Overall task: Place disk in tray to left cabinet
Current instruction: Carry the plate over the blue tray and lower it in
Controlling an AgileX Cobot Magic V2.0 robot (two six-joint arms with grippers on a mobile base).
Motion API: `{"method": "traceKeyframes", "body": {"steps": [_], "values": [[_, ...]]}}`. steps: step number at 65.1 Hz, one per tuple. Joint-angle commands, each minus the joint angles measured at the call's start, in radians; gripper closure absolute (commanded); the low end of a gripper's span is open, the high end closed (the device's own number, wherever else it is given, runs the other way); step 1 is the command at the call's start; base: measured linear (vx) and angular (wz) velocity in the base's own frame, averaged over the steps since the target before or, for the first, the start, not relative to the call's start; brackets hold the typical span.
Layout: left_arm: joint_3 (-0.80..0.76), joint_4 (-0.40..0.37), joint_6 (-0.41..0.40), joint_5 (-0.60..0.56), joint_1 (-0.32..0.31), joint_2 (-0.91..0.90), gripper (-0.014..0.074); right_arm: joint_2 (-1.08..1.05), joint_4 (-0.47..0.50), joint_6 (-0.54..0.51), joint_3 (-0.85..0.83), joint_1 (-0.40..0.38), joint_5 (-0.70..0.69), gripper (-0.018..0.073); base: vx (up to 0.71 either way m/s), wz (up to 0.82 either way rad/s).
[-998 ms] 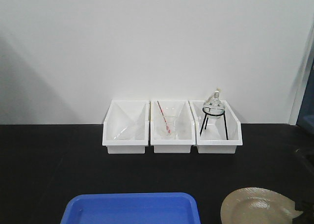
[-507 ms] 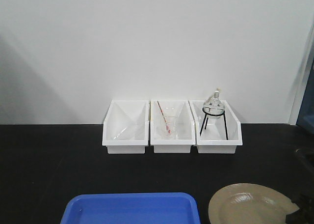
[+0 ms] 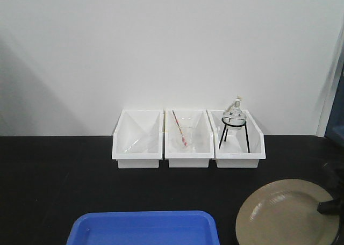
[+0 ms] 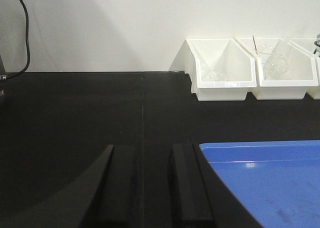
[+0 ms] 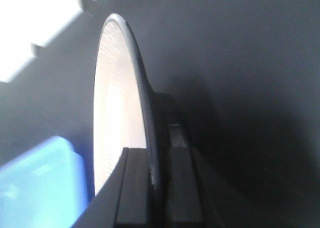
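Bench top (image 3: pixel 54 175) is matte black and flat, with a thin seam (image 4: pixel 143 113) running straight ahead of the left gripper (image 4: pixel 150 153). The wall (image 3: pixel 161 41) behind is plain white, and a black cable (image 4: pixel 25 33) hangs against it, ahead and left of that gripper. Left gripper sits well above the bench, jaws apart by a moderate gap with only bare bench between them. The tray (image 4: pixel 265 183), bright blue and shallow, lies just beside its right finger and extends off to the right, with nothing visible in the part shown. Three white open-front bins stand in a row against the wall, ahead and to the right of the left gripper. The left bin (image 3: pixel 137 140) holds something clear that I cannot make out. The middle bin (image 3: pixel 187 143) holds a clear glass vessel (image 3: pixel 183 137) with a thin red-marked rod. The right bin (image 3: pixel 238 145) holds a black wire tripod carrying a round glass flask (image 3: pixel 234 115). Right gripper (image 5: pixel 156 158) is clamped on the rim of the disk (image 3: pixel 285 213), one finger on each face. The disk is tan with a dark rim and is tilted up so its face shows to the front camera. It is outside the tray, with the tray to the left of the right gripper. The disk's lower edge is out of frame, so contact with the bench cannot be judged.
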Motion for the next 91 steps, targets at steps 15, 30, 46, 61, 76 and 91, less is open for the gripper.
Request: {"method": "traceKeyframes", "body": {"steps": [15, 30, 46, 61, 76, 91], "values": [[-0.035, -0.003, 0.001, -0.084, 0.001, 0.017, 0.0269, -0.088, 0.589, -0.207, -0.030, 0.102, 0.189, 0.0566, 0.00, 0.00], [-0.035, -0.003, 0.001, -0.084, 0.001, 0.017, 0.0269, -0.081, 0.672, -0.276, -0.030, 0.439, 0.038, 0.0565, 0.00, 0.00], [-0.035, -0.003, 0.001, -0.084, 0.001, 0.017, 0.0269, -0.006, 0.663, -0.314, -0.030, 0.730, -0.186, 0.0565, 0.00, 0.00], [-0.035, -0.003, 0.001, -0.084, 0.001, 0.017, 0.0269, 0.082, 0.597, -0.322, -0.028, 0.794, -0.277, 0.0565, 0.00, 0.00], [-0.035, -0.003, 0.001, -0.084, 0.001, 0.017, 0.0269, 0.125, 0.481, -0.310, -0.028, 0.794, -0.287, 0.0552, 0.00, 0.00], [-0.035, -0.003, 0.001, -0.084, 0.001, 0.017, 0.0269, 0.128, 0.357, -0.311, -0.028, 0.792, -0.314, 0.0407, 0.00, 0.00]]}}
